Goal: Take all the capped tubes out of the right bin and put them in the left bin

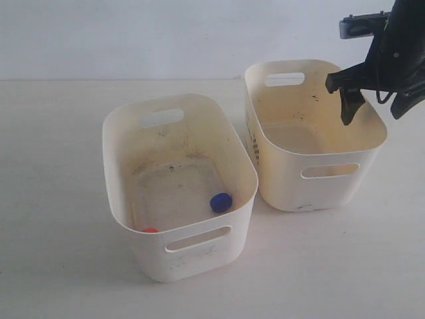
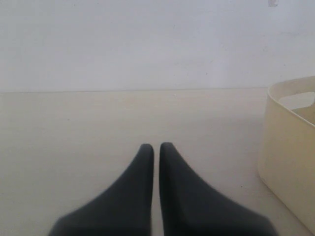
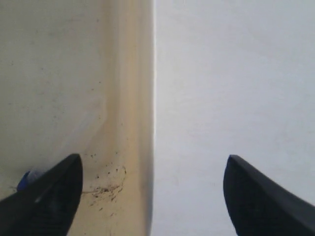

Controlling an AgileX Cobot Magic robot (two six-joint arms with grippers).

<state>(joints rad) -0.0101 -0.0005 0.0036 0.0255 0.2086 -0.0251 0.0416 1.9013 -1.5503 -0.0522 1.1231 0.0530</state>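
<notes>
Right gripper [image 3: 152,157] is held wide over the right bin [image 1: 319,149] by the far edge of the table [image 1: 60,266]; left gripper [image 2: 156,146] is pressed narrow

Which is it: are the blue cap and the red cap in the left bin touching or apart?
Apart. The exterior view shows bare floor of the left bin between the blue cap and the red cap.

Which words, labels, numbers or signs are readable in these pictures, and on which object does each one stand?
No text can be read.
The right bin has a column of dark marks on its outer side, facing the left bin: too small and blurred to read.
The wrist views show no writing.
</notes>
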